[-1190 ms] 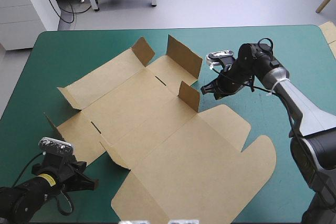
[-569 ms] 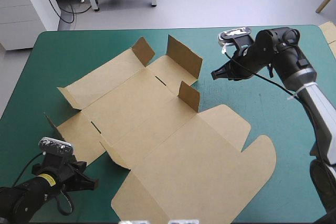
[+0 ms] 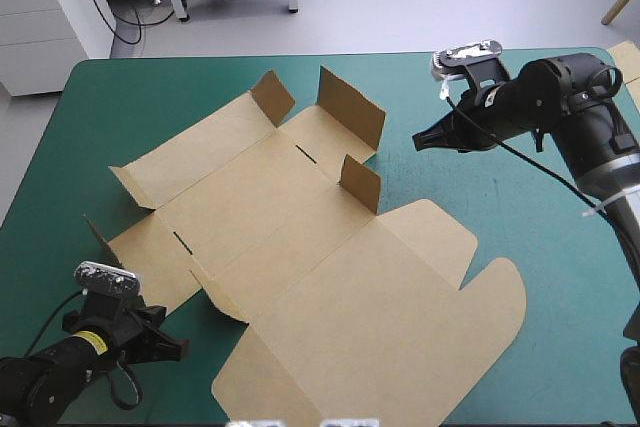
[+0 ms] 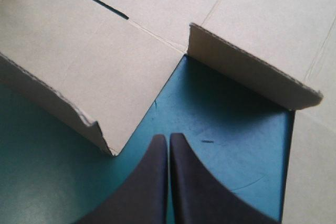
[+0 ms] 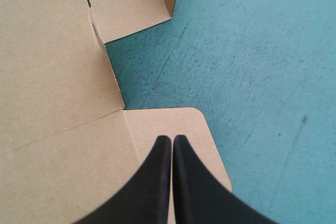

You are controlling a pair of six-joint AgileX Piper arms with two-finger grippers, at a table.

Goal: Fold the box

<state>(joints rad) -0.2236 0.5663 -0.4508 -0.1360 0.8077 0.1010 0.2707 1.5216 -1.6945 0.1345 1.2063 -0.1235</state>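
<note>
The right black fin-fingered hand has drawn back from the flat brown cardboard box.
The teal-green counter bears the box at its middle (few flaps raised); both hands are shut, so a nudge from the left hand may slide the loose sheet.

Two arms are wearing black and grey.
The right arm is showing black joints, a grey tube and a white band; the left arm is wearing a yellow sticker. The left end effector and right end effector are showing black fins.
</note>
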